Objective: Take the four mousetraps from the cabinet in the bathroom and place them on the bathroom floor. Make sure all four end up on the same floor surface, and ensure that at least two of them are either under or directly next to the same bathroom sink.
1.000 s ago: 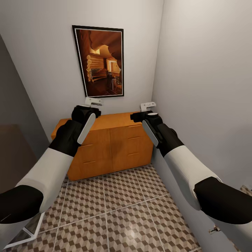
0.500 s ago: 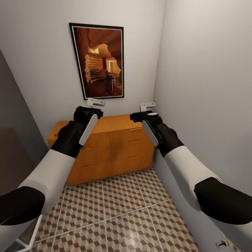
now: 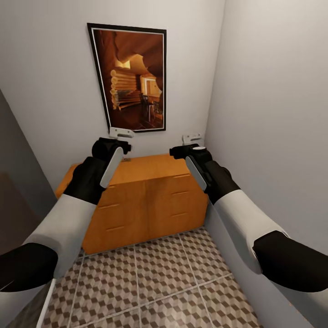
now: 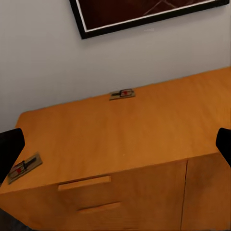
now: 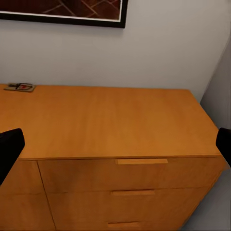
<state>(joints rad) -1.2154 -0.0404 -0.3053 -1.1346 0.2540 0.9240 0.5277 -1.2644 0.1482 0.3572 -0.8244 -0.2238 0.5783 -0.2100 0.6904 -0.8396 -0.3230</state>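
Both grippers, left (image 3: 119,133) and right (image 3: 191,137), hold fingers apart above the cabinet (image 3: 136,200); the left is nearer two mousetraps (image 4: 121,94).

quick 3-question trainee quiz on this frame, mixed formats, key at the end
1. True or false: a mousetrap lies on top of the cabinet near the wall.
2. Multiple choice: what hangs on the wall above the cabinet? A) a mirror B) a framed picture C) a shelf
3. Fill in: in the left wrist view, a second mousetrap lies near the cabinet top's front ____.

Key: 1 true; 2 B; 3 corner. Note: the left gripper and right gripper are raised over the cabinet, both with fingers apart and holding nothing.
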